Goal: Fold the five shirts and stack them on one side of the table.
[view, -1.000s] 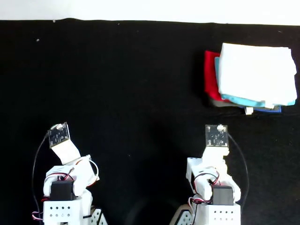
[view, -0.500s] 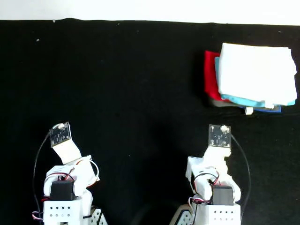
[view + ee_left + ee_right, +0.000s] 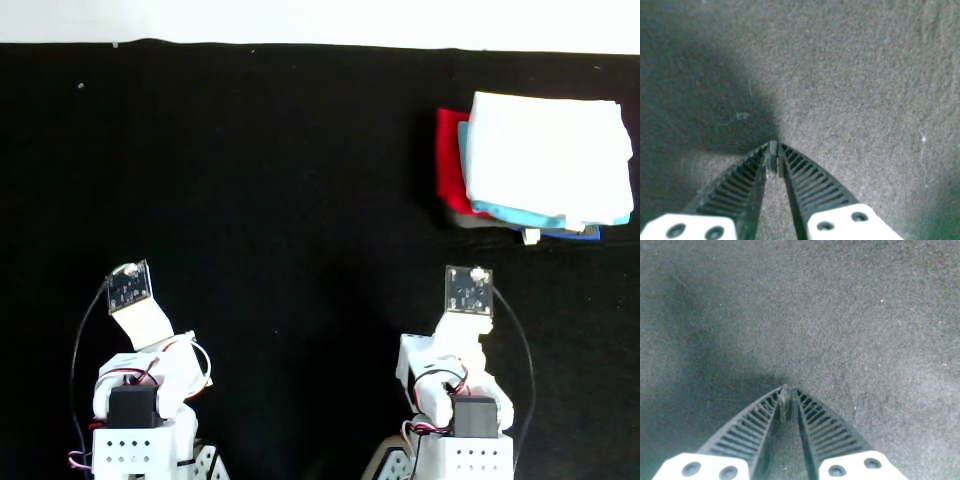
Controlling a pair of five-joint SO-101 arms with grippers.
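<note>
Shirt stack [image 3: 545, 165] sits far right on the black table cloth [image 3: 250, 170]: white shirt [image 3: 545, 150] on top, with teal, red [image 3: 448, 160] and blue edges peeking out under it. Both arms sit at the near edge, well apart from the stack. Wrist views: left gripper [image 3: 773, 150] tips pressed together, holding nothing, over cloth; right gripper [image 3: 785, 392] likewise.

No lettering, label, number or sign can be read on the stacked shirts [image 3: 545, 155] or the black table [image 3: 250, 160].

The left arm [image 3: 140, 372] and right arm [image 3: 455, 385] sit tucked back, left gripper [image 3: 773, 151] and right gripper [image 3: 785, 394] both closed.
</note>
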